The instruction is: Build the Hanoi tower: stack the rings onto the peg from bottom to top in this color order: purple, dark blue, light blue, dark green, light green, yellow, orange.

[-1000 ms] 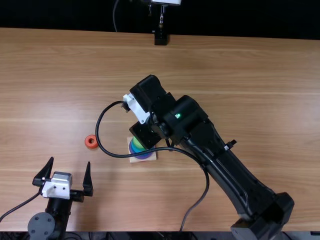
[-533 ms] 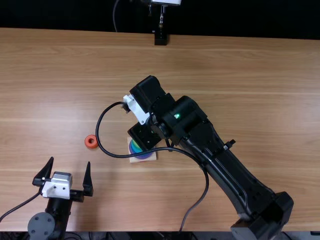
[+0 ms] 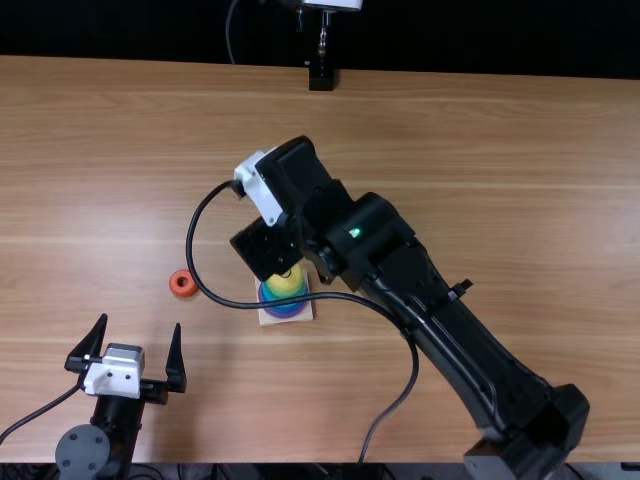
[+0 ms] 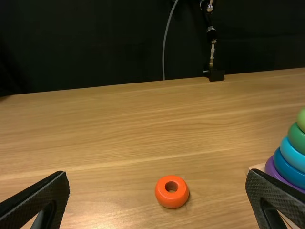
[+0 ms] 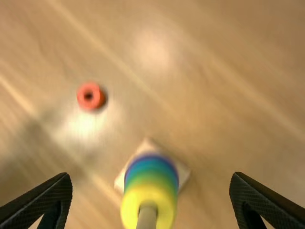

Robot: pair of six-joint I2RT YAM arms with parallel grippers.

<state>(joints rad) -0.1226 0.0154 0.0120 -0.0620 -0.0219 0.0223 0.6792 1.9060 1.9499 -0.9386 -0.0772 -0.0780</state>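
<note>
Since the earlier top views, the right gripper (image 5: 150,175) has shifted a little up and left in the picture, and the yellow ring (image 3: 286,280) has come into sight on top. The left gripper (image 3: 140,322) hasn't moved, nor has the orange ring (image 3: 173,284).

Status: I read it as yellow just placed, orange next, i.e. the last step. Purple ring (image 4: 270,168) is at the bottom of the stack, then dk blue, lt blue, dk green, lt green, yellow; order looks OK. Next I'd bring the right gripper over the orange ring, straddle it, close, lift, centre it above the peg (image 5: 147,215) and lower. Main risk, I'd say: coming in off-centre and catching the peg tip or knocking yellow.

Orange ring lies flat on the table (image 3: 500,200), on the left arm's side of the stack, near it but apart. Hole faces up, so its axis is vert.; it's round, no long axis in plan. Peg's long axis is vert. too, so no tilt req'd.

Right pincer: fingers apart, nothing btwn them. Left pincer: also spread w/ nothing held, nearer the table's near edge than the stack.
</note>
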